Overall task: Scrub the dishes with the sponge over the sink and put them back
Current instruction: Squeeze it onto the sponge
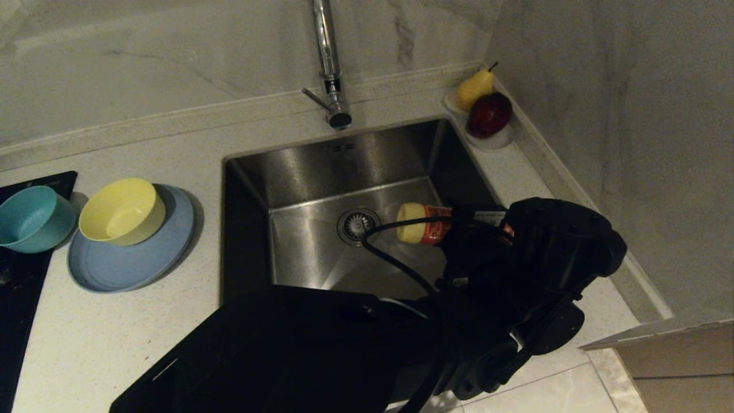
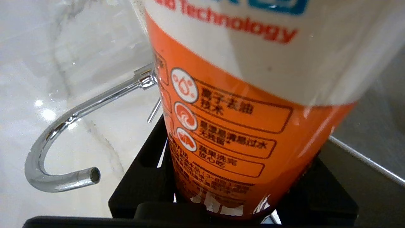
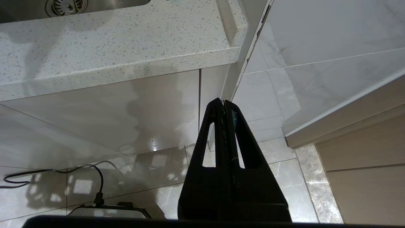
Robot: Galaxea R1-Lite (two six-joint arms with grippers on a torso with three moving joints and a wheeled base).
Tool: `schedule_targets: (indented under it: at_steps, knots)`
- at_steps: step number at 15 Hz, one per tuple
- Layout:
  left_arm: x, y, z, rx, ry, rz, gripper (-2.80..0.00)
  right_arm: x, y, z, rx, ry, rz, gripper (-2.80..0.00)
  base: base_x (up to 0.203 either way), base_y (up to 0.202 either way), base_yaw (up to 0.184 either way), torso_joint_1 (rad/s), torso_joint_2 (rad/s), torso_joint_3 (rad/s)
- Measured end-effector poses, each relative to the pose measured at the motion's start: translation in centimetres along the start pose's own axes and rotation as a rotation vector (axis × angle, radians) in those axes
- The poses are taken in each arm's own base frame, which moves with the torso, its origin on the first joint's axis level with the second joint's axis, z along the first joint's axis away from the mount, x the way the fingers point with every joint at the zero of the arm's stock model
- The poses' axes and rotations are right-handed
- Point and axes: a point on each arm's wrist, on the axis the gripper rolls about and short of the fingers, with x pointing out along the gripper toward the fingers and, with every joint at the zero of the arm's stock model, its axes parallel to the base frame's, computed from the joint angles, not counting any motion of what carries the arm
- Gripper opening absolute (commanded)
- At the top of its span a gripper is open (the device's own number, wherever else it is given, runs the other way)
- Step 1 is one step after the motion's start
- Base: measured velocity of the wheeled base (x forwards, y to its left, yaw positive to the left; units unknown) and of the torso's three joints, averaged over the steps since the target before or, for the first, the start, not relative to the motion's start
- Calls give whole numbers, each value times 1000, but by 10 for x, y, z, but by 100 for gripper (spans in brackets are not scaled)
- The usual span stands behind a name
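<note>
My left gripper [image 1: 454, 230] hangs over the sink [image 1: 321, 166], shut on an orange-and-white detergent bottle [image 1: 423, 225] that lies about level above the right of the drain strainer [image 1: 358, 225]. In the left wrist view the bottle [image 2: 240, 126] fills the space between the black fingers [image 2: 142, 167]. The pale yellow bowl [image 1: 121, 210] sits on the light-blue plate [image 1: 129, 264] on the counter left of the sink. The teal bowl [image 1: 31, 218] stands further left. The sponge is out of view. My right gripper [image 3: 224, 103] is shut and empty, parked beyond the counter edge over the floor.
The chrome tap [image 1: 328, 63] rises behind the sink; its curved spout [image 2: 63, 126] shows in the left wrist view. A pear [image 1: 475, 86] and a red apple [image 1: 489, 113] lie on a small white dish [image 1: 498, 141] at the back right corner. A black cooktop [image 1: 17, 287] borders the far left.
</note>
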Motion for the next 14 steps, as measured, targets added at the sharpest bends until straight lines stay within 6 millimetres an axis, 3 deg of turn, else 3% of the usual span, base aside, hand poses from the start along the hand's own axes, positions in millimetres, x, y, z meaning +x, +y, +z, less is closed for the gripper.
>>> schedule_targets:
  at_steps: [14]
  knots:
    - [0, -25, 12, 44, -6, -11, -280, 0, 0, 0, 0, 0, 0, -280, 0, 0, 0, 0, 0, 0]
